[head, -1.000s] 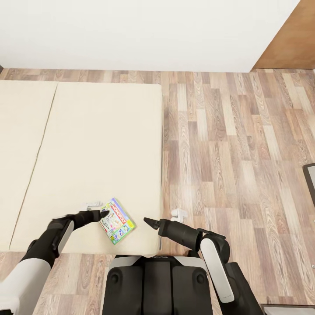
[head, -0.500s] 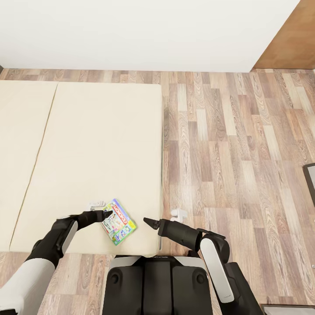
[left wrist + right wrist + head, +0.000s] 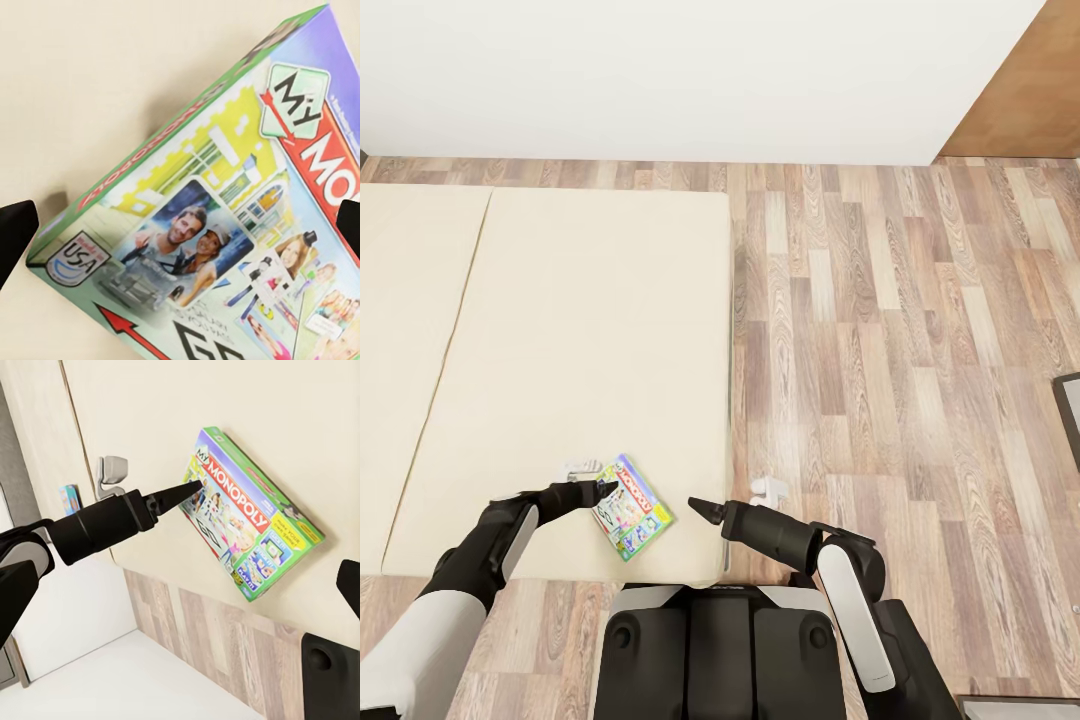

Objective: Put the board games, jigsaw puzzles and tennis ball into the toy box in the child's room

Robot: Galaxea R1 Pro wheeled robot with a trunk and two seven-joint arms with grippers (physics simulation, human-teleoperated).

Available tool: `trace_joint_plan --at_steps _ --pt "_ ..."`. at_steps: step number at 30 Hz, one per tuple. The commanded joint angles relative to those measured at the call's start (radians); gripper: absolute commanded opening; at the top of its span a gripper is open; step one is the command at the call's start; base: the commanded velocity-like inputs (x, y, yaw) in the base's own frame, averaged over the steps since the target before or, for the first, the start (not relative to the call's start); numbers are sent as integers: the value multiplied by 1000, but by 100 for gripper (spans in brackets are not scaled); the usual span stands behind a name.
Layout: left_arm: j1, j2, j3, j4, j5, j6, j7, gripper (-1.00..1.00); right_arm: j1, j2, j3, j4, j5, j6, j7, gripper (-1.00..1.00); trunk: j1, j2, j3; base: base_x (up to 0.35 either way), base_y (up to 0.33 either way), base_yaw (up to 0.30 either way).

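Head view: left hand [image 3: 603, 489] seemingly touching board game [image 3: 630, 505] on bed [image 3: 560, 330].

A plain white wall [image 3: 690, 75] closes the far side of the room. Below it lies a floor of wood planks in mixed brown and grey tones [image 3: 880, 330]. A warm brown wooden panel [image 3: 1025, 95] stands in the far right corner. A low wide bed with a beige mattress [image 3: 570, 350] lies on the floor at the left, a seam dividing its surface. The light is even and soft.
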Motion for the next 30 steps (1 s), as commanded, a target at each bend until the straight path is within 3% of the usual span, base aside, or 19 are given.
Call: trace_joint_plan --at_steps 1,16,24,30 --pt "0 0 2 -1 7 8 -3 100 0 1 -1 -1 6 4 7 100 1 -2 -1 0 0 0" --pt "0 -1 0 -1 8 22 -5 100 0 1 -1 -1 6 4 7 100 1 -2 -1 0 0 0" --pt "0 -3 0 -1 8 88 -7 100 0 1 -1 -1 6 4 7 100 1 -2 -1 0 0 0" --pt "-1 -5 1 0 8 102 -5 100 0 1 -2 -1 6 4 7 100 1 -2 -1 0 0 0"
